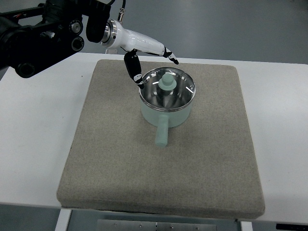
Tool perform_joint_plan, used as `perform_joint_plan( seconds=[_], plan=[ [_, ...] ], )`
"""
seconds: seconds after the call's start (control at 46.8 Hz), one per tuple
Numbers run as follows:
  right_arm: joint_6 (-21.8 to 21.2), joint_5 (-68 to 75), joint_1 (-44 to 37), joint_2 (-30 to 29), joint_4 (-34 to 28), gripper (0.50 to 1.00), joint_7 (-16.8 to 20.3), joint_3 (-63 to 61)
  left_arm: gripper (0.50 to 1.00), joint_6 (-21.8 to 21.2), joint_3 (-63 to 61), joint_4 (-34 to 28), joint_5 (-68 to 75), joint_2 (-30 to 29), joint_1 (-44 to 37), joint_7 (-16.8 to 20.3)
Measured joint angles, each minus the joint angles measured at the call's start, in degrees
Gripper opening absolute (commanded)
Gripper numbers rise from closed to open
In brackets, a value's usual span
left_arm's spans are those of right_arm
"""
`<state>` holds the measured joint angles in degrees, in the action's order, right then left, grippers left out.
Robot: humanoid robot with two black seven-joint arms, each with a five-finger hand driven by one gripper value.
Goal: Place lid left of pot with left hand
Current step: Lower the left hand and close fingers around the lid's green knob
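Lid (168,85), clear glass with a metal rim and pale green knob, sits on the mint-green pot (165,108) atop a grey mat (106,159) on the white counter (29,144). Left robot hand (144,60) hovers at the pot's far-left rim, fingers spread, holding nothing.

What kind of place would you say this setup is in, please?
Probably a robotics lab or test bench: a white table carries a grey mat with one pot staged on it, and the bare floor looks industrial.
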<state>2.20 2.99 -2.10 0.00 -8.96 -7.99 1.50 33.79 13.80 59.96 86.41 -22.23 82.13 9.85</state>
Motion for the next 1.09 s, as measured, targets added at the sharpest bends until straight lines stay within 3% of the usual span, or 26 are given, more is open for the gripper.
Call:
perform_joint_plan(
  seconds=[0.235,0.599,1.09],
  plan=[
    [0.0,0.0,0.0,0.0,0.0,0.924,0.0,0.0,0.971,-0.4,0.0,-4.3,1.0,4.0,-0.2,-0.5],
    [0.0,0.0,0.0,0.0,0.0,0.924,0.0,0.0,0.827,-1.1,0.0,-6.3,2.8,5.9,-0.4,-0.9],
    [0.0,0.0,0.0,0.0,0.0,0.924,0.0,0.0,0.819,-1.4,0.0,-6.3,3.4,7.0,-0.3,-0.9]
  ],
)
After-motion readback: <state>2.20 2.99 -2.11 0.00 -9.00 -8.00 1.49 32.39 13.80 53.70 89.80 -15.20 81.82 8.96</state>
